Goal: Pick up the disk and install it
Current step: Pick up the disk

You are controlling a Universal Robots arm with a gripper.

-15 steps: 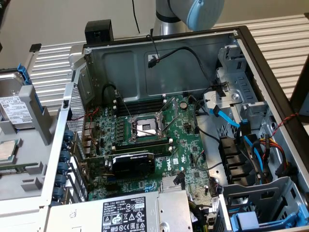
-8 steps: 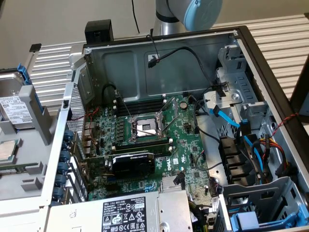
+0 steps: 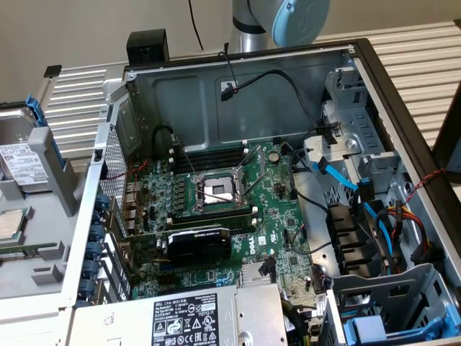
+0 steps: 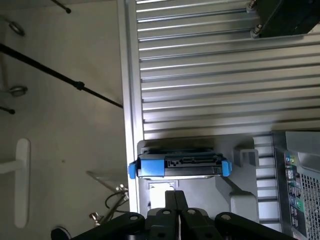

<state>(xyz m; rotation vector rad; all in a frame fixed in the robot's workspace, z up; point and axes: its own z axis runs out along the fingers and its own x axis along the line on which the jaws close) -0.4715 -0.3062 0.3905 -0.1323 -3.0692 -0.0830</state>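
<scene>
Trouble is judged likeliest at the grasp. In the exterior view the disk [image 3: 18, 155] is seen lying in a grey holder [image 3: 52, 169] at the exterior view's left, outside the open computer case [image 3: 238, 94]. A small processor chip [image 3: 10, 223] is seated near it in the same holder, so the wrong part could be taken if the approach were misjudged. Loose cables [image 3: 335, 173] are strung across the case toward the exterior view's right, and a carried disk could be snagged on them. The arm [image 3: 288, 18] is seen at the back, above the case's rear wall.

In the wrist view the gripper [image 4: 175, 196] is pointed toward the disk [image 4: 177, 166], which is seen edge-on with its blue carrier ends protruding at either side. The fingers are pressed together with nothing between them, and the disk is not held. With the jaws closed like this the disk cannot be straddled. It would probably be struck or pushed in its holder rather than gripped.
</scene>
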